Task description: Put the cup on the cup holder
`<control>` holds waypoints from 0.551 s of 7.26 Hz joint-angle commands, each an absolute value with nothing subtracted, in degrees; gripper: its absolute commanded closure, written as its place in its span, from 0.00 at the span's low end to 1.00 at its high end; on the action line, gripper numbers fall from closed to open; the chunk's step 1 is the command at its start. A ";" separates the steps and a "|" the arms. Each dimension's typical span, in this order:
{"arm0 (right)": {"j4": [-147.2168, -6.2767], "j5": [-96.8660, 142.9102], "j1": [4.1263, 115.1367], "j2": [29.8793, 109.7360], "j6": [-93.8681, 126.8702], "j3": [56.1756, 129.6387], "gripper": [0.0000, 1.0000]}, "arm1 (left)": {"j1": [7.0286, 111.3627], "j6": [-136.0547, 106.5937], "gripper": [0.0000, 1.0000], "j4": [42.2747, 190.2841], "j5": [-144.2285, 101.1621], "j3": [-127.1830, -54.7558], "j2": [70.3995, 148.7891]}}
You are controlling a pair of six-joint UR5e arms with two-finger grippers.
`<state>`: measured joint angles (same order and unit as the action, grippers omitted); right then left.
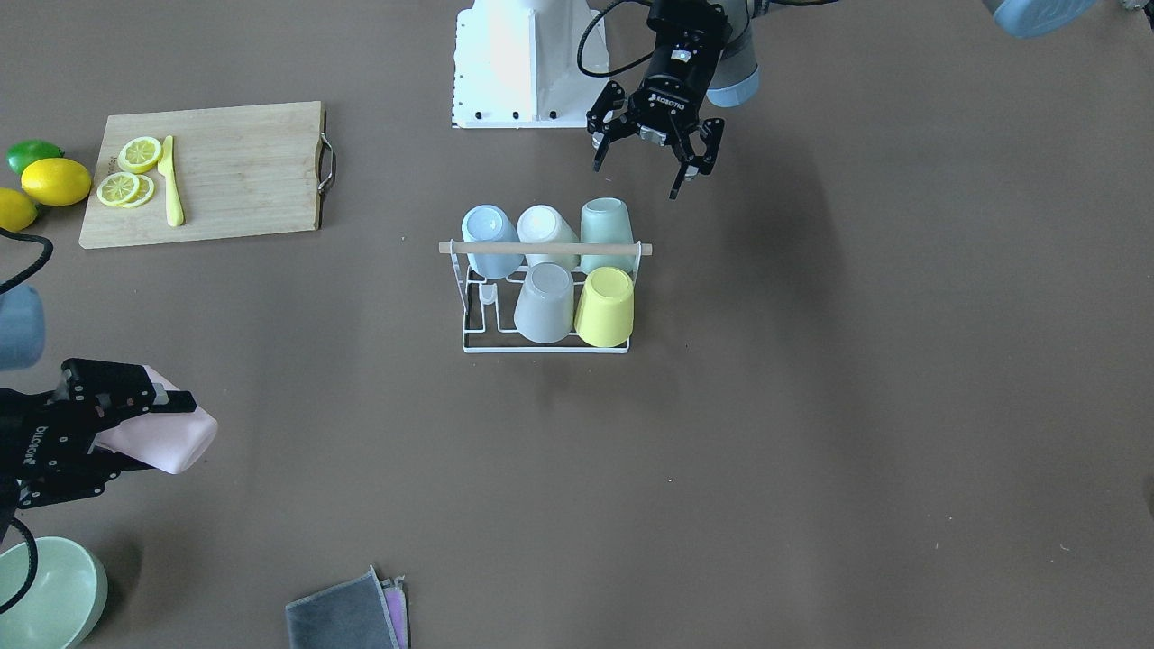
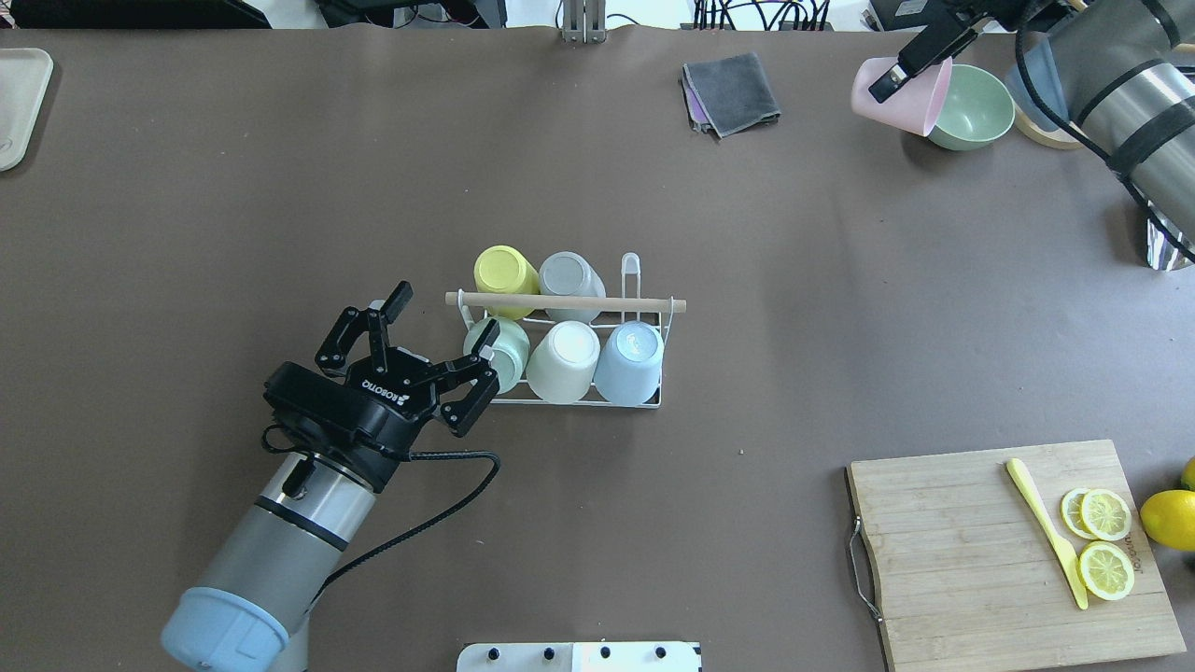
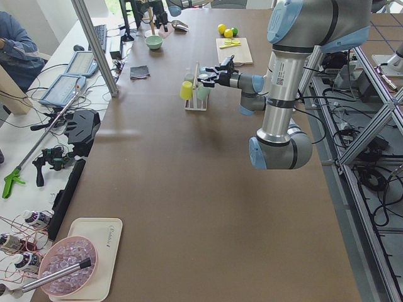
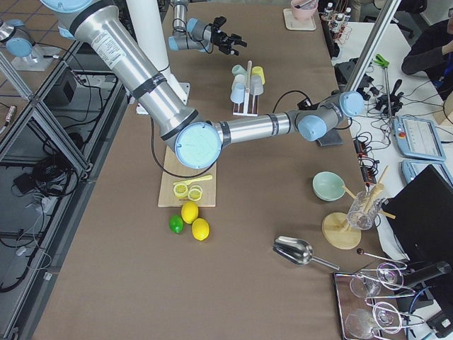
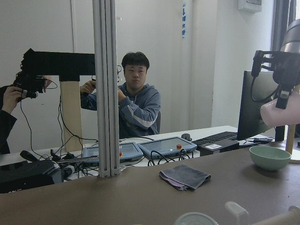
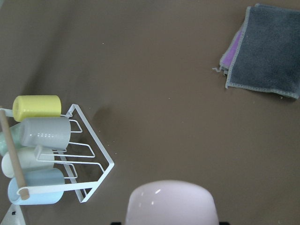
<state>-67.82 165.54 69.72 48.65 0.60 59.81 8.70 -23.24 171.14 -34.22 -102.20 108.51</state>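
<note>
left gripper: nearest the base, hovering just beside the mint cup at the rack's end. Fingers spread wide, nothing between them, touching nothing. Likely parked clear of the free slot.
cup holder: mid-table, five cups mouth-down on prongs so they drain and stay put.
near row: mint cup, white cup, blue cup. Full.
far row: yellow cup, grey cup, then one bare prong at the blue-cup end. Only open target.
right gripper: at the far edge, well apart from the rack. Clamped on the pink cup, lifted off the table.
pink cup: the task cup, carried roughly on its side next to the green bowl. Not yet mouth-down.
grip detail: fingers seem to pinch across the cup wall, but the contact is hidden, so unsure.
next (judgement): carry over, turn mouth down, lower onto the bare prong without knocking the grey cup.
</note>
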 commanded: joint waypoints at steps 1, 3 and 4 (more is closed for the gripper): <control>-68.99 152.73 65.94 45.98 1.58 60.38 1.00 | 14.21 -24.07 0.02 167.89 -43.63 -108.00 103.02; -65.68 139.81 62.25 45.09 1.84 63.52 1.00 | 23.40 -24.43 0.02 159.84 -48.74 -108.02 101.08; -58.87 138.09 61.01 45.52 6.02 63.63 1.00 | 30.25 -29.13 0.02 152.30 -58.18 -107.93 100.81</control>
